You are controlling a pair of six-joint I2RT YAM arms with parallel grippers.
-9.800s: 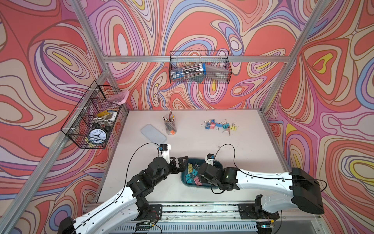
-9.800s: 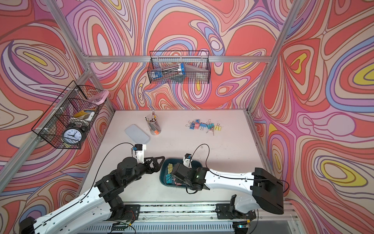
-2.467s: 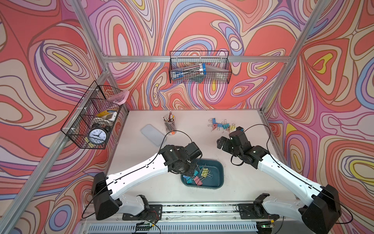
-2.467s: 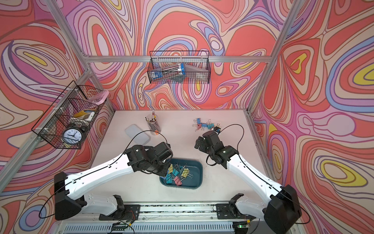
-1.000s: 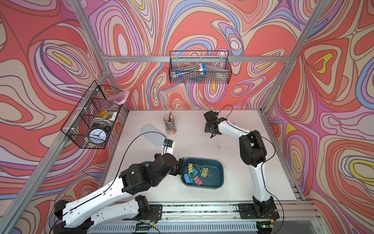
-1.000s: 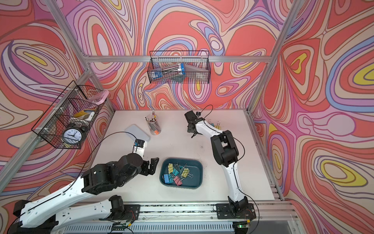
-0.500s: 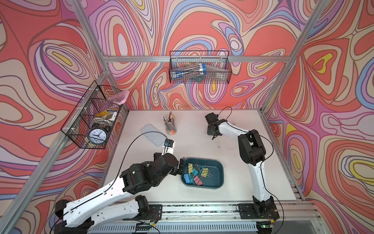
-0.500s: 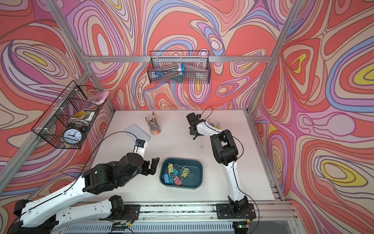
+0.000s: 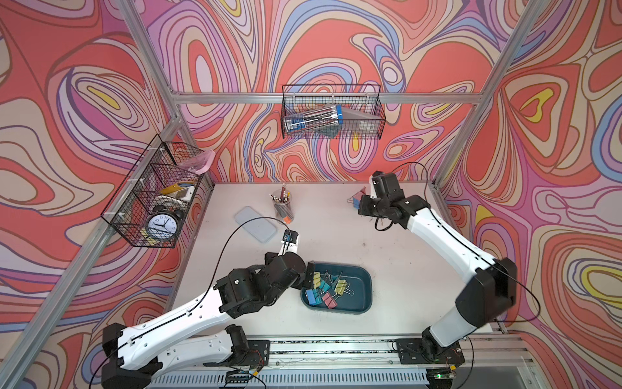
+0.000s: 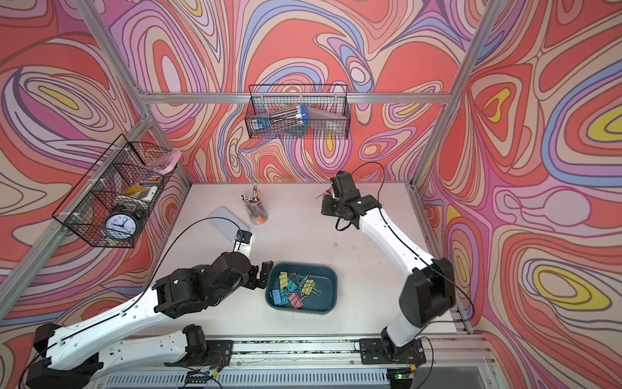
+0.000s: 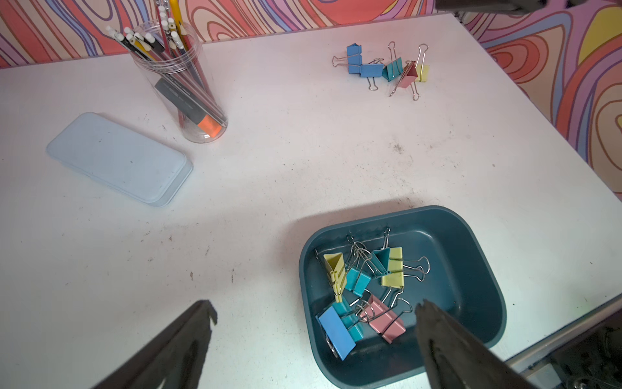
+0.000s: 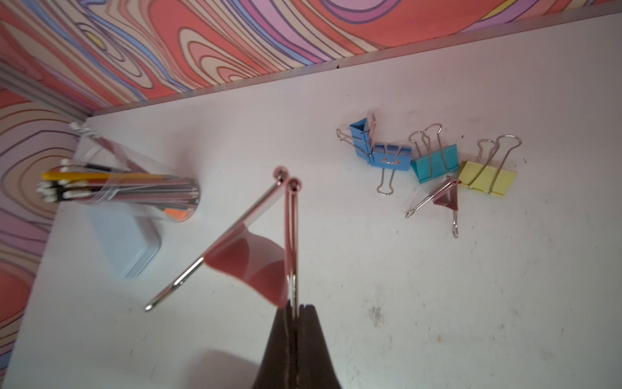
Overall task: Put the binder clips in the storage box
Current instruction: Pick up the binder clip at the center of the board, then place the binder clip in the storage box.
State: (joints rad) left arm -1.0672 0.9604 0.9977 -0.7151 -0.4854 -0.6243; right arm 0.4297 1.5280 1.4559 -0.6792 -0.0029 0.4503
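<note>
- We see the pink clip point(image 12: 249, 266) pinched by one handle in the right gripper point(image 12: 292, 311).
- Five clips point(image 12: 434, 161) lie on the table point(image 12: 437, 303) (near the back wall); more lie in the box point(image 11: 471, 256).
- The left gripper point(image 11: 316, 308) gapes wide at the box's end, empty.

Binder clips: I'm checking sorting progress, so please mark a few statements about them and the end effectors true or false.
1. The right end effector is shut on a pink clip's wire handle. True.
2. The storage box is empty. False: several clips lie in it.
3. The left end effector holds a blue clip. False: it is open and holds nothing.
4. Five loose clips lie on the table. True.
5. The lid covers the box. False: the pale lid lies on the table, apart from it.
</note>
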